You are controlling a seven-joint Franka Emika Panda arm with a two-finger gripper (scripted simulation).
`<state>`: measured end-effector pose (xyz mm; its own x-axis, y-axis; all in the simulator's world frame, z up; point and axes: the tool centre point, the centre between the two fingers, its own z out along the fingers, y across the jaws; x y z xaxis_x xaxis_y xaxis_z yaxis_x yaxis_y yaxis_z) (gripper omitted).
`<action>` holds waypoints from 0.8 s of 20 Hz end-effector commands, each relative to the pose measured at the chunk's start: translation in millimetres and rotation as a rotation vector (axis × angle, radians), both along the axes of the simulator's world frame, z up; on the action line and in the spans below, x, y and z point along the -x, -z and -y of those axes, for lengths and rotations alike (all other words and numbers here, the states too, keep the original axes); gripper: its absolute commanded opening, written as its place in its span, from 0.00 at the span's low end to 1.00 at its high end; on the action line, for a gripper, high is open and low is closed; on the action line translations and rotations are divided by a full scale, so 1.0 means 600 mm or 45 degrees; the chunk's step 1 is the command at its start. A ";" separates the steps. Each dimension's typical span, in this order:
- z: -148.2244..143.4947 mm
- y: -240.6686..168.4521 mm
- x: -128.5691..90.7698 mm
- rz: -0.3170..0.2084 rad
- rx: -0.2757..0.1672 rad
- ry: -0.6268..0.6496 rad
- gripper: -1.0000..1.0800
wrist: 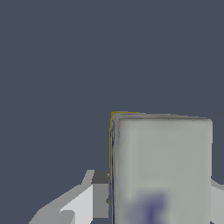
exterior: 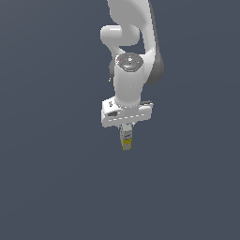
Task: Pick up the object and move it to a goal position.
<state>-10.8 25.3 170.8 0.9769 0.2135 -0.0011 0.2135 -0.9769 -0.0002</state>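
**Box held in the gripper**

The arm point(exterior: 133, 56) reaches straight down at the middle of the scene. Its gripper point(exterior: 126, 136) is clenched on the small box point(exterior: 126, 139), which hangs upright between the fingers point(wrist: 94, 197), yellow end lowest. In the wrist view the box's pale face with a bluish mark fills the near foreground.

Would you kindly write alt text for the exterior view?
A white robot arm's gripper points down, holding a small box, pale above and yellow below, between its fingers. The background is plain dark grey-blue.
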 end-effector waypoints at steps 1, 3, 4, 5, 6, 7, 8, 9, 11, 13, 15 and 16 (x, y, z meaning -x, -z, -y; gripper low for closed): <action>0.009 -0.023 0.001 0.002 -0.001 0.000 0.00; 0.018 -0.046 0.002 0.002 -0.001 0.000 0.00; 0.022 -0.059 0.003 0.002 -0.001 0.000 0.00; 0.028 -0.073 0.004 0.002 -0.001 0.000 0.00; 0.033 -0.087 0.005 0.002 -0.001 0.000 0.00; 0.039 -0.103 0.006 0.002 -0.001 0.000 0.00; 0.045 -0.119 0.007 0.002 -0.001 0.000 0.00; 0.052 -0.136 0.008 0.002 -0.001 0.000 0.00; 0.065 -0.171 0.010 0.002 -0.002 0.000 0.00; 0.079 -0.208 0.012 0.002 -0.002 0.000 0.00; 0.093 -0.245 0.014 0.002 -0.003 0.000 0.00; 0.100 -0.263 0.015 0.002 -0.003 0.000 0.00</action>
<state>-18.3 -28.5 311.8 0.9770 0.2134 0.0011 0.2134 -0.9770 -0.0016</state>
